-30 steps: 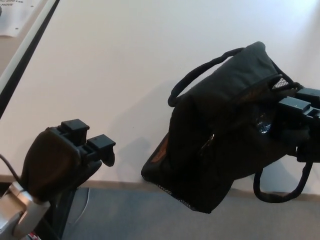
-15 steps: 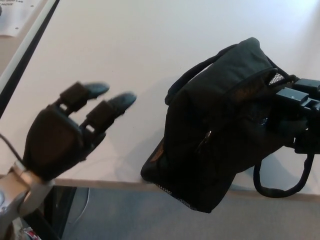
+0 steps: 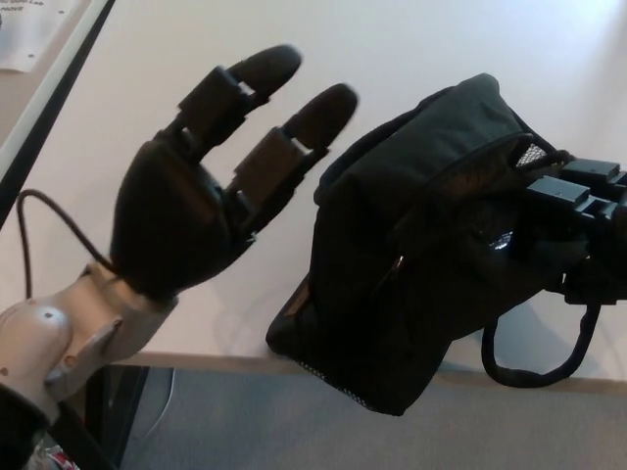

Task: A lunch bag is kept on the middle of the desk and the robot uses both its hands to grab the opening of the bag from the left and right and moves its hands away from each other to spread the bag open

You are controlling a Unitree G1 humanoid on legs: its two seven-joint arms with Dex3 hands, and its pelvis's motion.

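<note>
Black soft fabric lunch bag (image 3: 421, 245) lying tipped on its side at the near edge of the white desk (image 3: 294, 59), lower corner jutting out past the edge over grey floor (image 3: 235, 421). Opening turned toward the right, one loop handle (image 3: 534, 357) dangling below the desk edge. Right hand (image 3: 573, 235) pressed in at the opening side, fingers (image 3: 563, 191) wrapped on the bag's rim fabric. Left hand (image 3: 211, 196) raised just beside the bag's left flank, apart from it, fingers (image 3: 265, 73) spread wide and holding nothing. Far left, a dark strip and a sheet of paper (image 3: 34, 34) beyond the desk border.

Main risk, judged from this layout: bag sliding off the near edge if pulled from one side only, given the overhang. Also likely: left fingers closing on the closed back panel rather than the opening rim, so spreading would merely drag the bag.
</note>
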